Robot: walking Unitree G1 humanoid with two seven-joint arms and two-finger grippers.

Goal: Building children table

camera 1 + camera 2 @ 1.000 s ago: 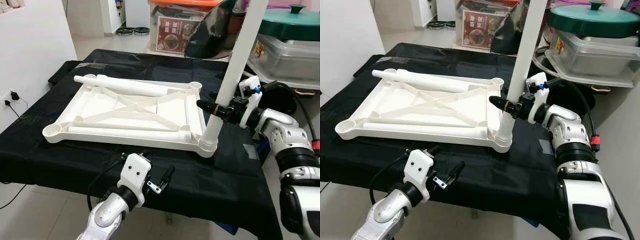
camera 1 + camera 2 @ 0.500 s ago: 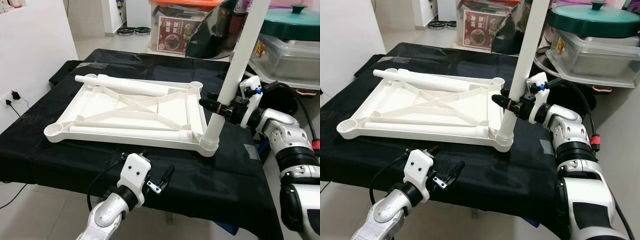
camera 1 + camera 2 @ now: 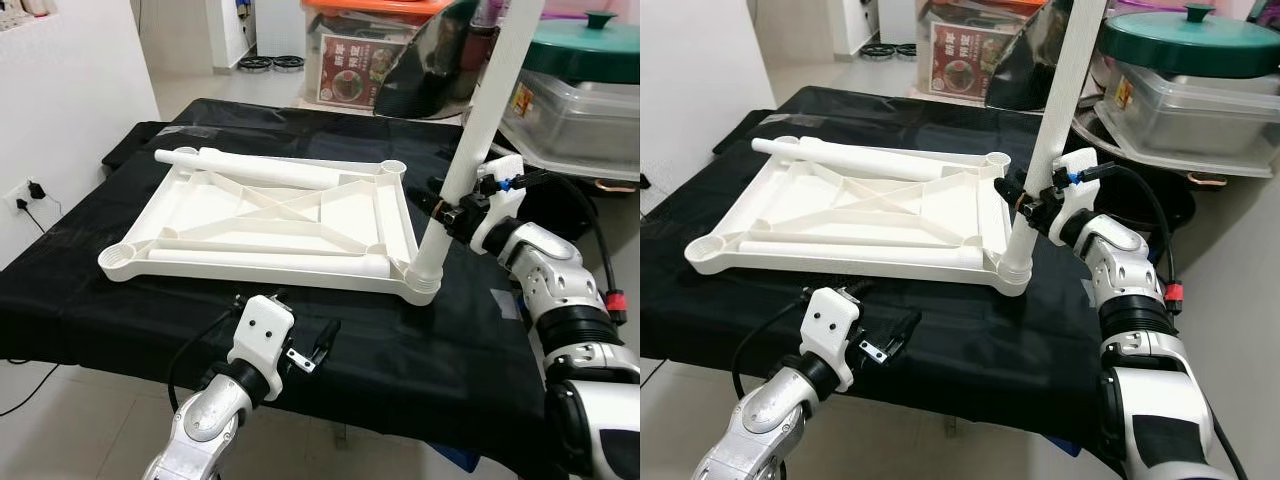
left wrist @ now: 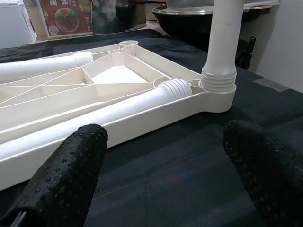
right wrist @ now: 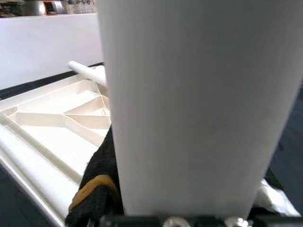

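Left eye view: upturned white tabletop [image 3: 270, 225] laid on black cloth [image 3: 130, 300]; upright leg [image 3: 480, 130] seated in its near right corner socket, clamped by right gripper [image 3: 448, 212].

Left wrist view: left gripper [image 4: 163, 165] held spread, before the tabletop's near edge.

Right wrist view: leg pinched.

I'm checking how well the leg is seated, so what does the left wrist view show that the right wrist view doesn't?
Left wrist view alone: the ribbed foot of the upright leg sitting in the near corner socket of the tabletop, a loose leg lying along its edge, and the open left gripper over the black cloth.
Right wrist view alone: the right gripper clamped on that leg, seen very close.
Both: the upturned white tabletop and the upright leg.
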